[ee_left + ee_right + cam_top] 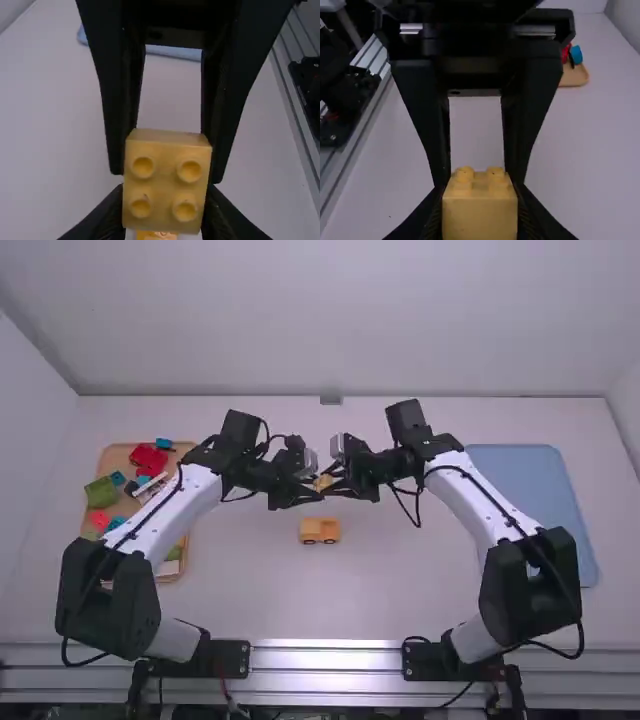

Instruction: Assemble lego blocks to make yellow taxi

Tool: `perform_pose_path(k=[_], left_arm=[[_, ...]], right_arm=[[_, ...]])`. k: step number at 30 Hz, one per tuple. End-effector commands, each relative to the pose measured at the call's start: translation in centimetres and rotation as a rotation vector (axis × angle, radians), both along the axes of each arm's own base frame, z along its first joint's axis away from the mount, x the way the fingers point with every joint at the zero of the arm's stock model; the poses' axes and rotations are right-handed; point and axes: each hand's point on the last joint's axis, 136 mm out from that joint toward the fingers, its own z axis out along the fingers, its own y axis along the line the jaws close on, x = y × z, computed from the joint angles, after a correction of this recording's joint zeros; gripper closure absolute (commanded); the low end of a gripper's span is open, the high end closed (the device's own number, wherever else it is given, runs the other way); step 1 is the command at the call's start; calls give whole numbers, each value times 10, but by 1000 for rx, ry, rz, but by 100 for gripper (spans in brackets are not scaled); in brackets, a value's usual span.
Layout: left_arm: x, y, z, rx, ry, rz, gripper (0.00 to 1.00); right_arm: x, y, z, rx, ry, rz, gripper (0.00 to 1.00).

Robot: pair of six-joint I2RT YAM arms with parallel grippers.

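On the table (pixel 250 595), in the middle, there is a small yellow-orange car (pixel 320 530) with its wheels visible. On the right side lies a blue tray (pixel 545 485), and on the left side a brown tray (pixel 113 456), which passes partly under the left arm. In the brown tray, by its left side, is a green block (pixel 101 492).

A little farther than the car, in the middle, the left tool (pixel 317 490) and the right tool (pixel 331 483) meet above the table. Both are pinching the same yellow block (pixel 322 482), each with one finger on either side of it. In the left wrist view, this block shows four studs.

At the far end of the brown tray are red pieces (pixel 150 457) and, just beside them, a blue piece (pixel 164 443).
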Motion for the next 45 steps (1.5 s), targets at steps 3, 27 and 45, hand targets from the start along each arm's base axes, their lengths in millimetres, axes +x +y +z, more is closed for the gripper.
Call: perform_pose_path(k=[3, 27, 45], left_arm=[[-8, -4, 5, -39, 20, -27, 67], [11, 19, -26, 156, 112, 189, 80], [-13, -71, -91, 426, -22, 81, 93]], right_arm=[[3, 2, 11, 20, -9, -2, 83], [67, -88, 39, -202, 10, -670, 1], [-24, -160, 57, 149, -119, -1183, 1]])
